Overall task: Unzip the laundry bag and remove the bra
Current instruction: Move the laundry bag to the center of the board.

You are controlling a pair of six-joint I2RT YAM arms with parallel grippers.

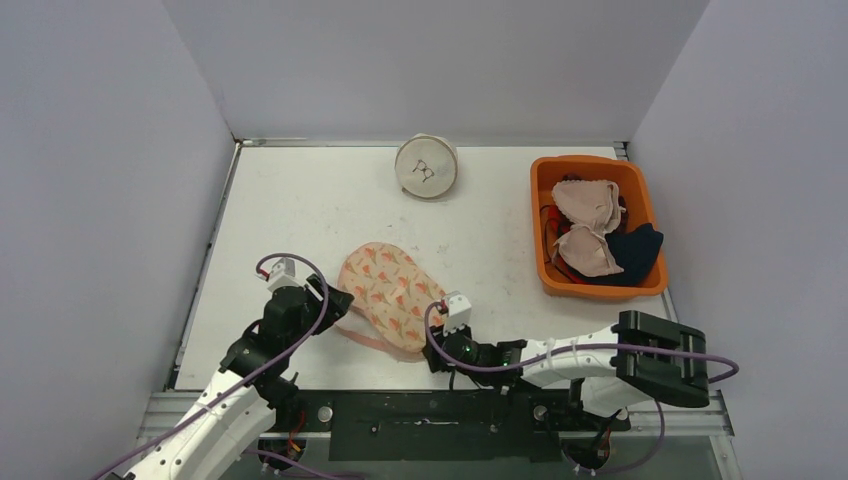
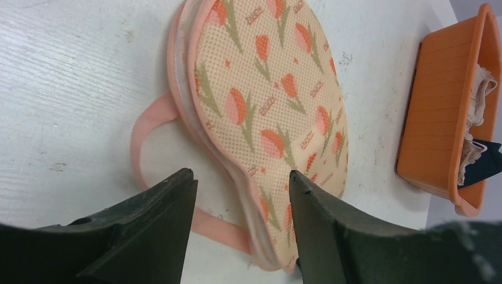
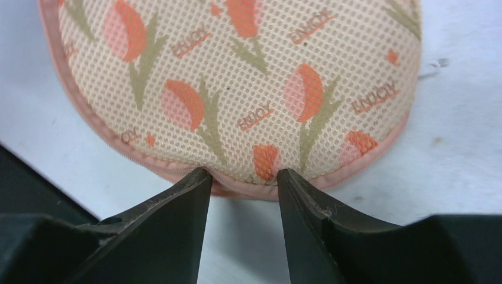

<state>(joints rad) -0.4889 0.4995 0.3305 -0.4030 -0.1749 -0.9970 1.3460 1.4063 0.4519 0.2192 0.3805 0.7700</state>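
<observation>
Left jaws and right jaws are held spread, nothing pinched, at the rim of the laundry bag, laid seemingly zipped on the counter; unzipping is judged pending, so the zip pull must be found.

The laundry bag is thick mesh, so what is inside it stays hidden in all three views. The pull on its zip is too small to find. In both wrist views the bag runs off the top edge. In the left wrist view the orange basket runs off the right side. From the top, the left gripper looks like one dark lump, so its fingers cannot be told apart. The mark on the round white thing is too small to read. The dark cloth lies partly under the pale cloths. The left arm goes off the bottom edge.
</observation>
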